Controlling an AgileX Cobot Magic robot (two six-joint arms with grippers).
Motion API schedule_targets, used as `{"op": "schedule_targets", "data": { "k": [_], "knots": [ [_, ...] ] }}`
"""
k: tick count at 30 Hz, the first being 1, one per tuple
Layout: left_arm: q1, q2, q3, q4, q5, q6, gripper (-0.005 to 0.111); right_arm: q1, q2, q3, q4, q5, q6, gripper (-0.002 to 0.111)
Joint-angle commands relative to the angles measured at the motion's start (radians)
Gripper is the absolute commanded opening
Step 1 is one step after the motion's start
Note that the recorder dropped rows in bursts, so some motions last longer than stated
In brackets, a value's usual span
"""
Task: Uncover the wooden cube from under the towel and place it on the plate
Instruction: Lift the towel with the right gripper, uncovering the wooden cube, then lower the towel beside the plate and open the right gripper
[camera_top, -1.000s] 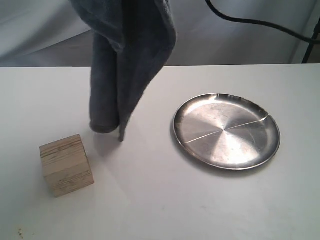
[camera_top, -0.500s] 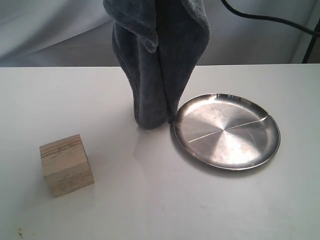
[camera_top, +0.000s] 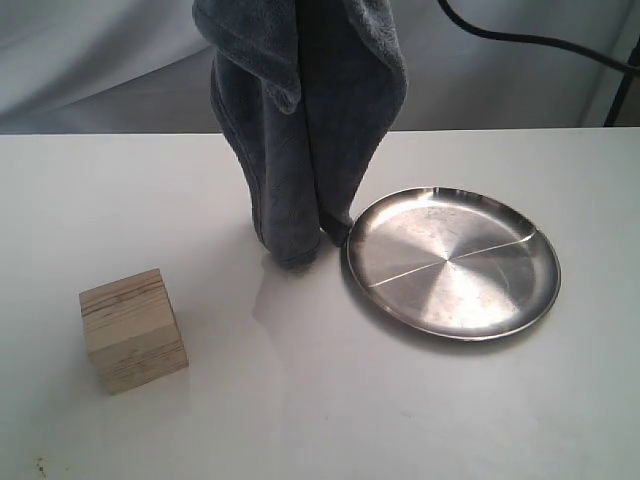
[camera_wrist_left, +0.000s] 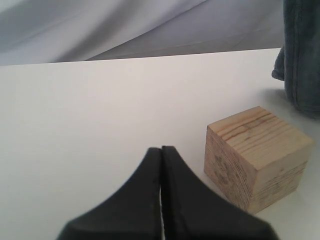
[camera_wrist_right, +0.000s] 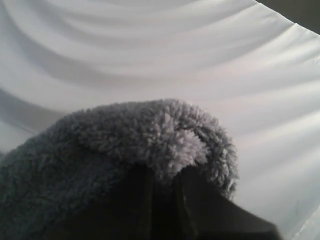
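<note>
The wooden cube (camera_top: 133, 330) sits uncovered on the white table at the front left, also seen close up as the pale block (camera_wrist_left: 255, 157). The dark grey towel (camera_top: 300, 120) hangs in the air in long folds, its lower end just touching the table beside the plate's left rim. My right gripper (camera_wrist_right: 164, 175) is shut on the towel (camera_wrist_right: 125, 145) at its top, out of the exterior view. The silver plate (camera_top: 452, 263) lies bare at the right. My left gripper (camera_wrist_left: 161, 150) is shut on nothing, well above the table, short of the cube.
A black cable (camera_top: 530, 42) runs across the grey backdrop at the upper right. The table's far edge (camera_top: 100, 133) runs behind the towel. The towel's hanging end (camera_wrist_left: 300, 55) shows beyond the cube in the left wrist view.
The hanging towel swung right from near the cube to the plate's left rim, then drifted slightly back left and lower. Cube and plate have not moved.
</note>
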Motion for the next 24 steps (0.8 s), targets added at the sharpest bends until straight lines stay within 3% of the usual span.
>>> {"op": "schedule_targets", "data": {
  "k": [1,11,24],
  "knots": [
    [-0.002,-0.004,0.005,-0.002,-0.012,-0.005,0.000,-0.005,0.017,0.001,0.011,-0.031,0.007,0.000],
    [-0.002,-0.004,0.005,-0.002,-0.012,-0.005,0.000,0.023,0.092,0.001,-0.120,-0.159,0.046,0.000],
    [-0.002,-0.004,0.005,-0.002,-0.012,-0.005,0.000,0.005,0.147,0.001,-0.033,0.384,0.094,0.000]
  ]
}}
